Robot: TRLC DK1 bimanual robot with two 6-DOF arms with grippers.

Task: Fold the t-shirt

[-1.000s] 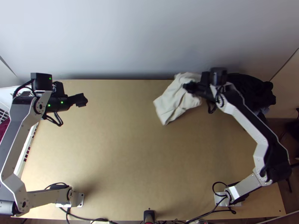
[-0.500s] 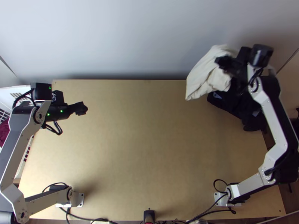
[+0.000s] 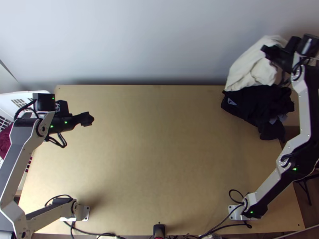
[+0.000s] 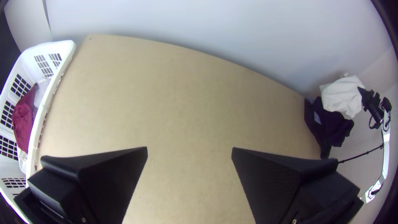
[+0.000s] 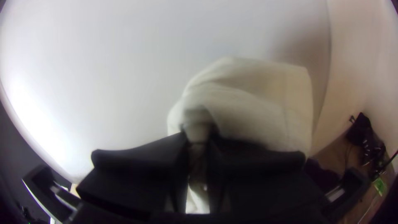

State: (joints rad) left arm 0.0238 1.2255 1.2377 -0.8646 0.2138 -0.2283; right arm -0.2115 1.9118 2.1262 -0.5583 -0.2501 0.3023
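On my left, a white basket (image 4: 49,97) is standing beside the table (image 3: 159,151), and some dark red cloth (image 4: 25,116) is lying in it. Near it my left gripper (image 4: 189,151) is waiting over the table, its two fingers spread wide with nothing between them. I am best off keeping this one out of the way, because one gripper is doing this job.

Over at the far right corner, a heap of dark cloth (image 3: 255,107) is lying all bunched up. The pale t-shirt (image 3: 249,69) is hanging at the far side of that heap, close to the wall (image 3: 139,44). It is looking like a small, thick bundle, folded over on itself and crumpled where I am pinching it. I am not able to tell if it is touching the heap.

My right gripper (image 5: 197,135) is squeezing a bit of the shirt, its fingers nearly together with the cloth caught between them. I am guessing the folding is mostly done and I am now putting the shirt away. To do that nicely, I am wanting its middle over the heap – not past the table's edge, or it may be sliding off the back. Then I am needing to go down slowly, keep it flat, and let the cloth rest before opening – and lift straight up, so no fold is coming undone.
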